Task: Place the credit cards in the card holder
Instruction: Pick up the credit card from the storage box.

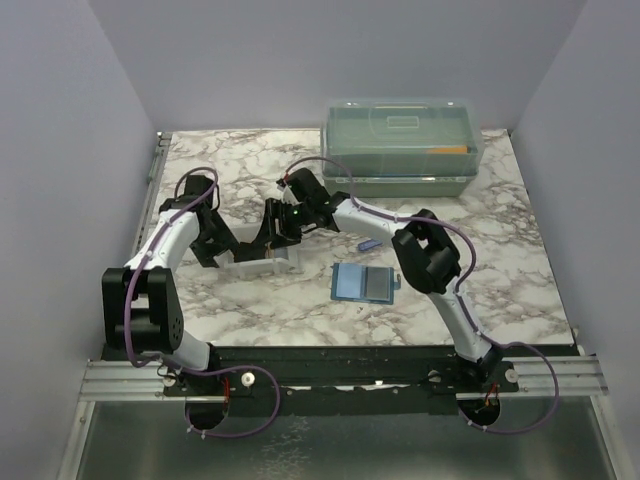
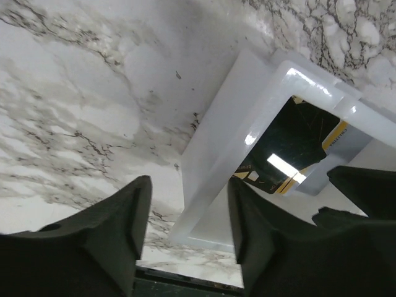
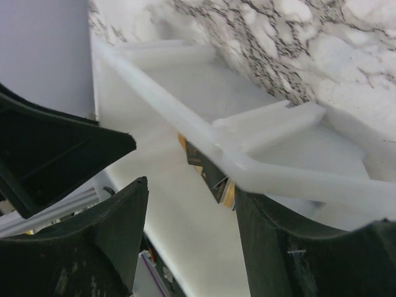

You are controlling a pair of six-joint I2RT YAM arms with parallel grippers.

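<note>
A dark card with yellow edges (image 2: 291, 145) lies inside a small white plastic tray (image 2: 247, 99); in the right wrist view a corner of the card (image 3: 210, 172) shows under the tray's rim (image 3: 185, 117). My left gripper (image 2: 185, 185) is open and straddles the tray's left end wall. My right gripper (image 3: 189, 185) is open over the tray's inside, one finger against the rim. In the top view both grippers, left (image 1: 222, 252) and right (image 1: 280, 238), meet at the tray (image 1: 255, 268). The teal-blue card holder (image 1: 363, 283) lies flat to the right, apart from both.
A large translucent lidded box (image 1: 402, 145) stands at the back right. A small blue object (image 1: 368, 244) lies just behind the card holder. Marble tabletop (image 1: 500, 260) surrounds them. The right arm's elbow (image 1: 428, 255) hangs beside the card holder.
</note>
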